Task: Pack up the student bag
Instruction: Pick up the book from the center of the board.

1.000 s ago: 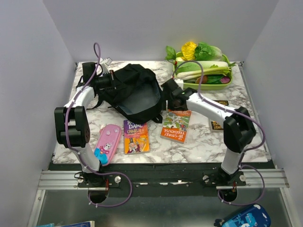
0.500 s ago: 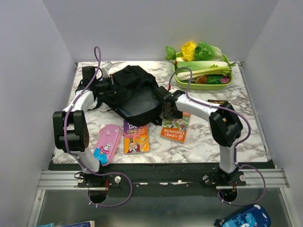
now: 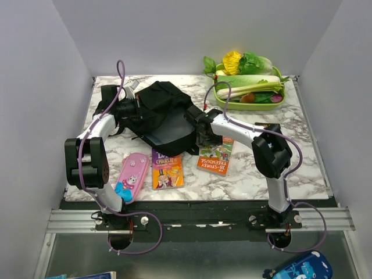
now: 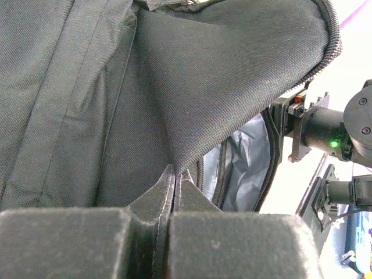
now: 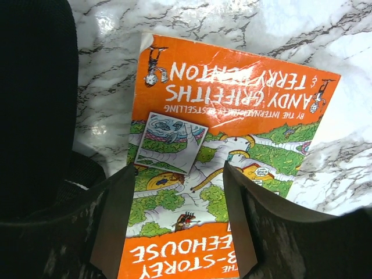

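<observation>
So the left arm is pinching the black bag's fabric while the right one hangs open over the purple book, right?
Wrong book. The right gripper hangs open over the orange book, not the purple book, as the right wrist view shows. The left gripper does pinch the student bag fabric.

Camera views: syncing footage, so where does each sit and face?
Top external: above and behind, looking down on white marble table; left arm, right arm show.
Left wrist: on left gripper, facing large black fabric backpack; shut fingers pinch it.
Right wrist: on right gripper, over orange paperback book; open fingers show.
Shared: top and left wrist show the backpack.
</observation>
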Available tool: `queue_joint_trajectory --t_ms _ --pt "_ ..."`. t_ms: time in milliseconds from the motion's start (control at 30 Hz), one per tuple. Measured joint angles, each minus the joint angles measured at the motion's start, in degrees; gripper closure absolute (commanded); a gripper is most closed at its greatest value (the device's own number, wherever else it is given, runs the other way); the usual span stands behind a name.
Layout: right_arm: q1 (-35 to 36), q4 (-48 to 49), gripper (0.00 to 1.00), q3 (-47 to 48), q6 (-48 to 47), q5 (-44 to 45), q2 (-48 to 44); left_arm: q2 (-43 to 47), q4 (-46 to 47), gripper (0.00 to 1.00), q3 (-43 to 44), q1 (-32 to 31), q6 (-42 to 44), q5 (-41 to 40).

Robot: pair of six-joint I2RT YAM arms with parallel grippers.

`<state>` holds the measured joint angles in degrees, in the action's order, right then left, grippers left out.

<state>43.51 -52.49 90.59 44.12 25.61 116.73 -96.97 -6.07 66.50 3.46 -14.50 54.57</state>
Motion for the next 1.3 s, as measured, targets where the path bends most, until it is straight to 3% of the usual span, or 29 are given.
queue_joint_trajectory --t_ms 367,567,700,733,800,833,1100,1300 --pt "1.64 0.90 0.16 -0.17 -0.66 0.59 1.05 0.00 0.83 1.00 -0.70 0.07 0.02 0.24" --pt "1.81 0.52 0.29 -0.04 -0.66 1.36 2.58 0.00 0.90 1.00 -0.79 0.07 -0.04 0.26" --pt "2.08 2.78 0.50 -2.62 -0.35 2.23 1.29 0.00 0.87 1.00 -0.79 0.20 -0.04 0.28" --pt "2.21 3.85 0.64 -3.76 -0.26 2.25 0.59 0.00 0.90 1.00 -0.79 0.22 -0.04 0.26" --pt "2.23 5.14 0.83 -4.90 -0.28 2.23 -0.04 0.00 0.87 1.00 -0.79 0.22 0.00 0.26" --pt "2.23 5.20 0.99 -4.90 -0.28 2.23 -0.04 0.00 0.85 1.00 -0.79 0.22 0.11 0.26" --pt "2.08 6.91 0.99 -6.69 -0.63 1.66 -1.97 0.00 -0.15 1.00 -0.79 0.22 2.27 0.20" --pt "1.75 9.84 0.99 -15.28 -1.53 -1.16 -10.03 0.00 -0.28 1.00 -0.79 0.22 2.64 0.20"
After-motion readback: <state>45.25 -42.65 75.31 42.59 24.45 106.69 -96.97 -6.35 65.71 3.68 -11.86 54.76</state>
